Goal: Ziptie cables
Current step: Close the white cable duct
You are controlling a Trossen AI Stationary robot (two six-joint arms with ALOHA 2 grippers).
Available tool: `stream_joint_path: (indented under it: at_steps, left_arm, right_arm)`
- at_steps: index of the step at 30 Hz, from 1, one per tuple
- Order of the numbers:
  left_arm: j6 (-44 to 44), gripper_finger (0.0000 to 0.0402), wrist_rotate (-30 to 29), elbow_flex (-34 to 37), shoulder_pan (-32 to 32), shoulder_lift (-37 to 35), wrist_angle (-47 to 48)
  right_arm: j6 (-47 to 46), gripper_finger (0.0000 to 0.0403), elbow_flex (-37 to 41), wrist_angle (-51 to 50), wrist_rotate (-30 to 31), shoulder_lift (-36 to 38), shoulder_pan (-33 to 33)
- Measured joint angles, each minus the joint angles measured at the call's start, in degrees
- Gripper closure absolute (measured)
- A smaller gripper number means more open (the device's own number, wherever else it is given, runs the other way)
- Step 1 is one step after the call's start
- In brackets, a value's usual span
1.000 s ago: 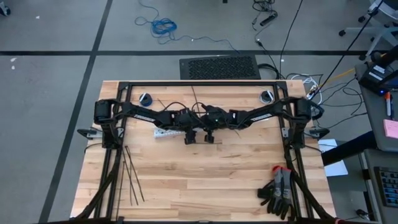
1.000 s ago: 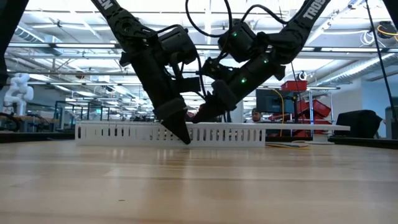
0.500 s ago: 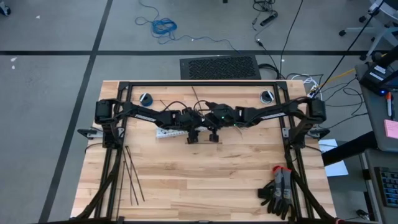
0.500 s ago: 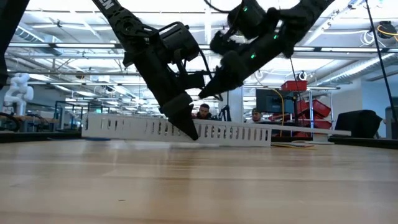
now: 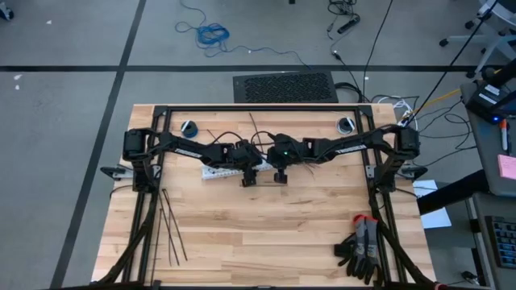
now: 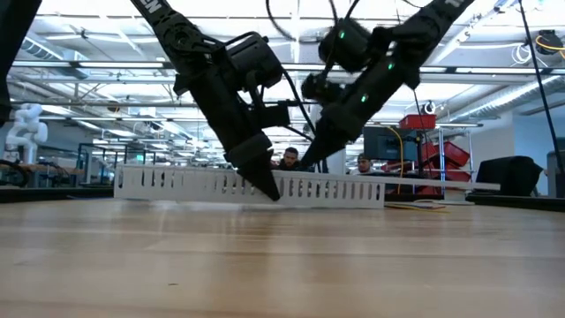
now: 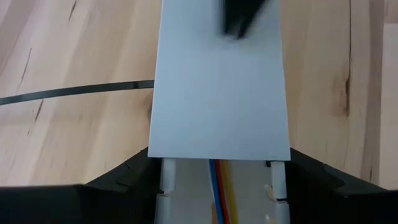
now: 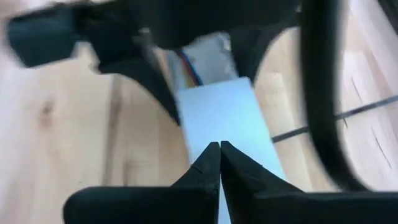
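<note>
The cables (image 7: 217, 190) — thin, limp wires lying inside the white duct (image 7: 219, 93), which is clamped by the left gripper (image 7: 217, 180) — are best pinched mid-bundle, judging by their slackness, while the right gripper (image 8: 219, 149) hovers clenched, empty.

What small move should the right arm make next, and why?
Probably press the lid down along the duct. The left gripper holds the duct by its sides, wires still show at the lid's edge, and the right gripper is shut above it.
</note>
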State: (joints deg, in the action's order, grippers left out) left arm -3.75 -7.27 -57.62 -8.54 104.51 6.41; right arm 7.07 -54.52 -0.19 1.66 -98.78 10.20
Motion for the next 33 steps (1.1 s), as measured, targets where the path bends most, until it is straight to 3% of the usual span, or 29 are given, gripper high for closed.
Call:
stream_joint_path:
  at_steps: [9, 19, 25, 33]
  left_arm:
    - [0.3, 0.015, 1.9, 0.2, -0.4, 0.2, 0.5]
    - [-2.1, 0.007, 5.1, -0.6, -4.3, -1.3, 2.6]
    - [-2.7, 0.0066, 3.3, -1.1, -4.7, -5.6, 9.2]
    - [-4.6, 0.0066, 2.3, 0.5, -5.0, -5.4, 12.0]
  right_arm:
    - [-1.9, 0.0403, -0.3, 2.9, -0.8, -5.7, 1.8]
    - [-1.9, 0.0403, -0.3, 3.2, -0.4, -5.7, 1.9]
    - [-1.6, 0.0403, -0.2, 3.1, -0.2, -5.8, 1.9]
    - [-1.5, 0.0403, -0.2, 3.2, -0.4, -5.8, 1.9]
